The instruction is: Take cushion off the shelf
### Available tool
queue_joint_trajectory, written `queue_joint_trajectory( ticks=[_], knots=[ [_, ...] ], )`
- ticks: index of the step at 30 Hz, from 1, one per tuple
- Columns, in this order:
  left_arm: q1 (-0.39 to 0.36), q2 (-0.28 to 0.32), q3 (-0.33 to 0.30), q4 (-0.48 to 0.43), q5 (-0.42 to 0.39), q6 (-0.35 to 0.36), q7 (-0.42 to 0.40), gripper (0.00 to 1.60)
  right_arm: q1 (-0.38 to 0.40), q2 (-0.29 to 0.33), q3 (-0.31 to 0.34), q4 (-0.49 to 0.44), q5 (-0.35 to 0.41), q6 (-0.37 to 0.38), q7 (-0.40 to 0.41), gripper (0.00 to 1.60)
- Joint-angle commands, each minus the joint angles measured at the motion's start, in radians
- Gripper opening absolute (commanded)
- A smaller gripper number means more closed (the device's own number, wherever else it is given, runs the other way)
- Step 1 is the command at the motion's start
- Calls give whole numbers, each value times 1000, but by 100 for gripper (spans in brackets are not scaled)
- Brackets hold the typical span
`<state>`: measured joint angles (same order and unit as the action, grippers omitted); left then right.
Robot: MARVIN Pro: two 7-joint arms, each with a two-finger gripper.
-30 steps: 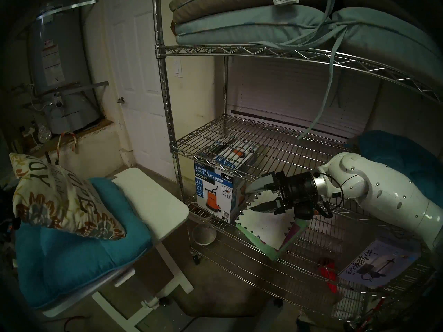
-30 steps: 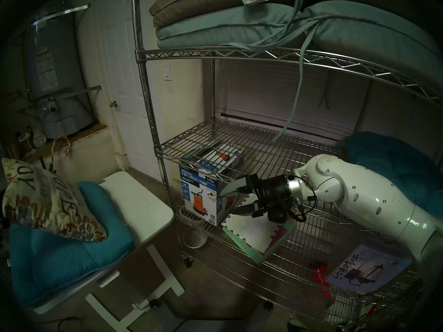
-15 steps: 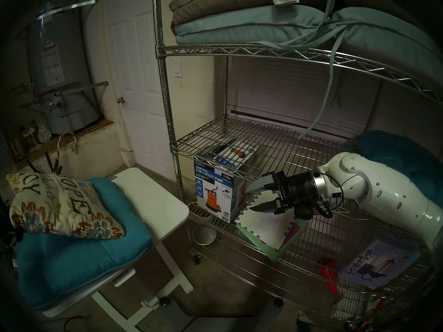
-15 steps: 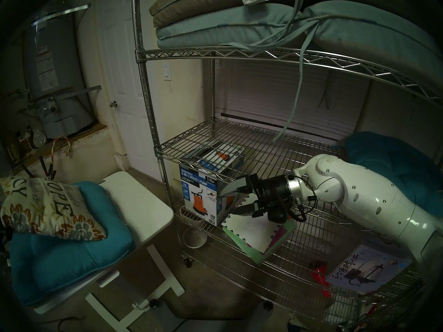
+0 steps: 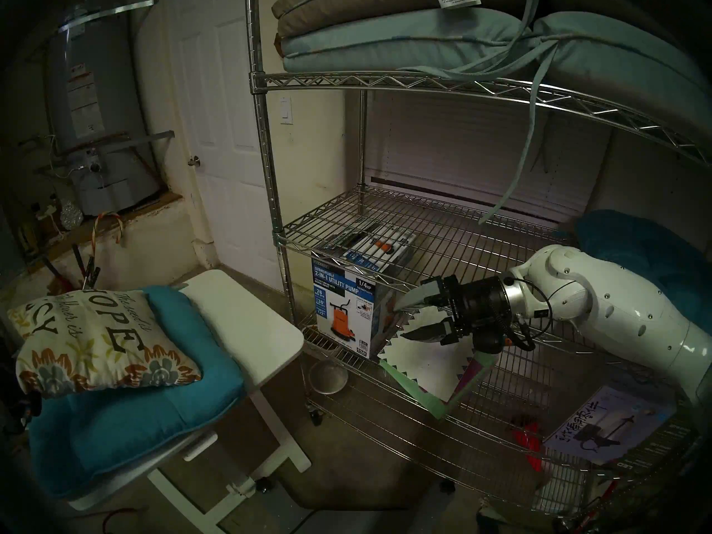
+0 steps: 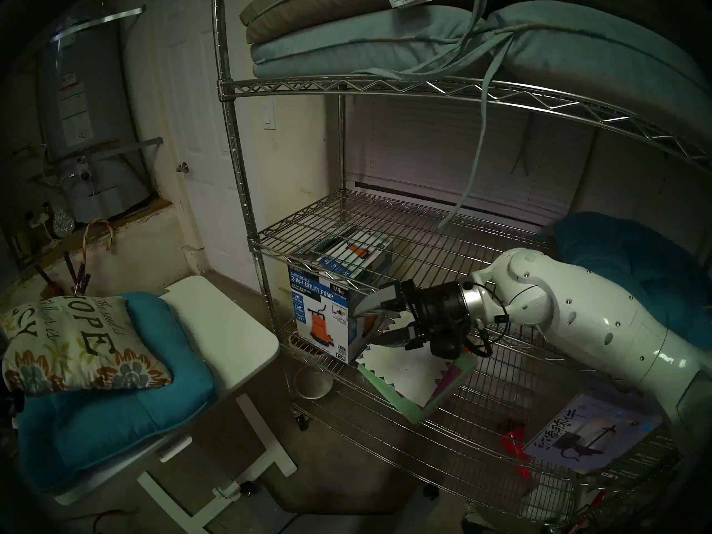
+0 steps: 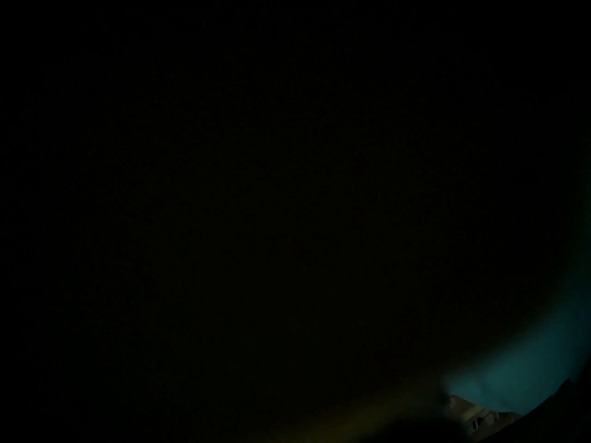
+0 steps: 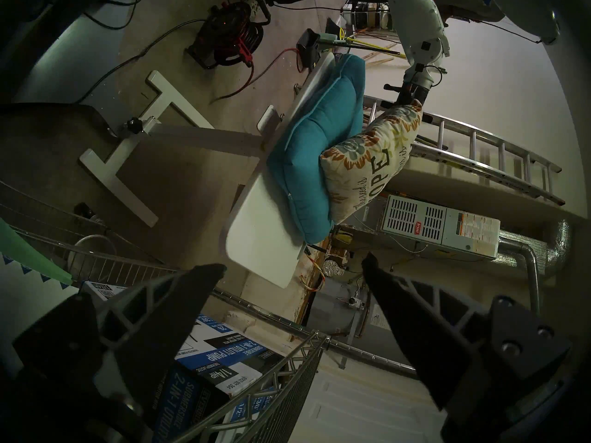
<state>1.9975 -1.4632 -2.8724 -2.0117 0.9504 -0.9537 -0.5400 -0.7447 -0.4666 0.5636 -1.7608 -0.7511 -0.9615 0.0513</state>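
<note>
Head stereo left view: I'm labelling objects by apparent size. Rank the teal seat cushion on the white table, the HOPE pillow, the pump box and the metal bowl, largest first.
1. Teal seat cushion
2. HOPE pillow
3. Pump box
4. Metal bowl

The cushion and pillow lie nearer the camera, which inflates them against the box and bowl.

Cushion point(image 5: 98, 344) on the left reads "HOPE" in black. Blue pump box point(image 5: 348, 313) on the shelf point(image 5: 424, 232) reads "SUBMERSIBLE 2-IN-1 UTILITY PUMP, 1/4 HP". Furnace point(image 8: 441, 229) badge reads "bryant".
</note>
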Motion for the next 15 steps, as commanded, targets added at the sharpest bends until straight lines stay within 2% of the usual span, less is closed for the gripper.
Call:
queue_joint_trajectory(
  ticks=[1,15],
  knots=[
    [85,12,-4,14,33,-6,82,0,15,1,6,-3,9,2,-9,160],
    [154,35,-7,82,100,-6,201,0,15,2,6,-3,9,2,-9,160]
  ],
)
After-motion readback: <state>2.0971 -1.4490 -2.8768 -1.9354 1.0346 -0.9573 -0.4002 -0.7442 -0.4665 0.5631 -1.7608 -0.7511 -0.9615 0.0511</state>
